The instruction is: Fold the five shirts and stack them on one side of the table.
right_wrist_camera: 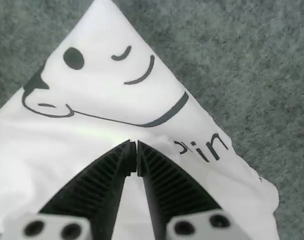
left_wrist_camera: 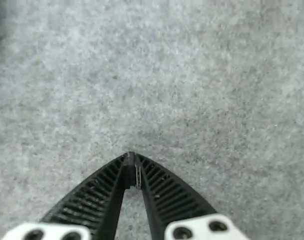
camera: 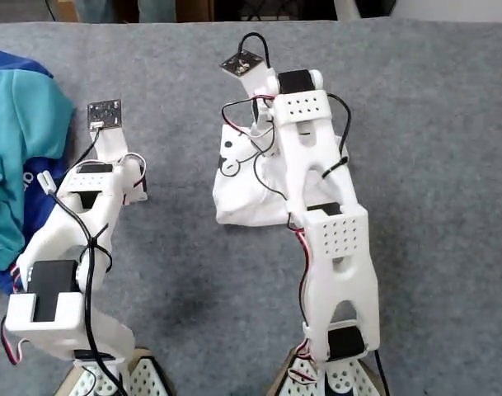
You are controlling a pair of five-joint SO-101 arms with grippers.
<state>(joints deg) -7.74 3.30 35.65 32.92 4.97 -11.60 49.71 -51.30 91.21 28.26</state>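
Left gripper pinched shut, tips over the grey table. Right gripper also closed, tips directly above the white shirt, which lies folded under it. Teal and blue shirts heaped off the left gripper's outer side.

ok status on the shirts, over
Left gripper shut over bare grey table. Right gripper shut over the white shirt, mid-table. Teal shirt heaped on a blue one beside the left arm. Nothing blocking either arm.
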